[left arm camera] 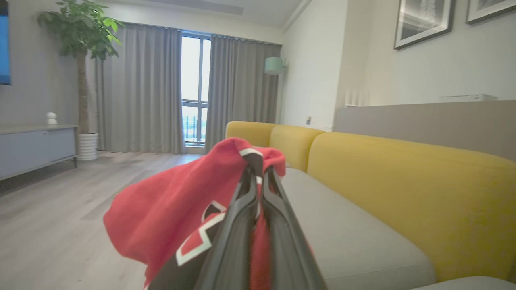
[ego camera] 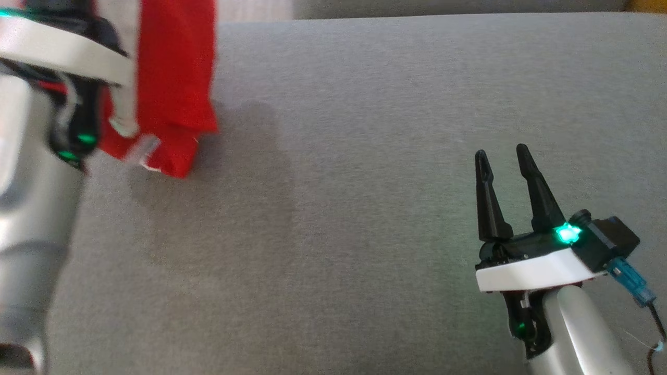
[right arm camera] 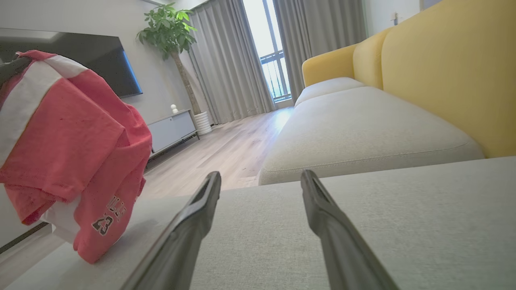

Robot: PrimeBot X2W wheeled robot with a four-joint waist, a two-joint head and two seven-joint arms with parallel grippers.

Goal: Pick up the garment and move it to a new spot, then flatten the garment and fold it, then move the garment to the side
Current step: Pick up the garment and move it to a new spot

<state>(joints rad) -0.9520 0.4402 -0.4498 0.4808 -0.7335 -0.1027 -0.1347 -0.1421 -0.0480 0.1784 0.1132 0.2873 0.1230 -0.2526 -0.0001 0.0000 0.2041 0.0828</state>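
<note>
Right gripper is seen low over grey fabric seat cushion, long dark fingers spread, nothing held. Farther left, red short-sleeved garment with white trim is pinched in pressed-together left gripper and held aloft, hem near cushion, contact unclear. Yellow upholstered backrest is seen beyond.

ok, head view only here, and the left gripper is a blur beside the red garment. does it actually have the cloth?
Observer: Yes. In the left wrist view the left gripper is shut on the red garment, with fabric bunched over its tips.
Operator: Clear of the cushion?
Observer: Right wrist view: it hangs with its lowest fold down at the grey cushion; contact unclear.
Operator: Any markings?
Observer: A number 23 is printed near the bottom hem.
</note>
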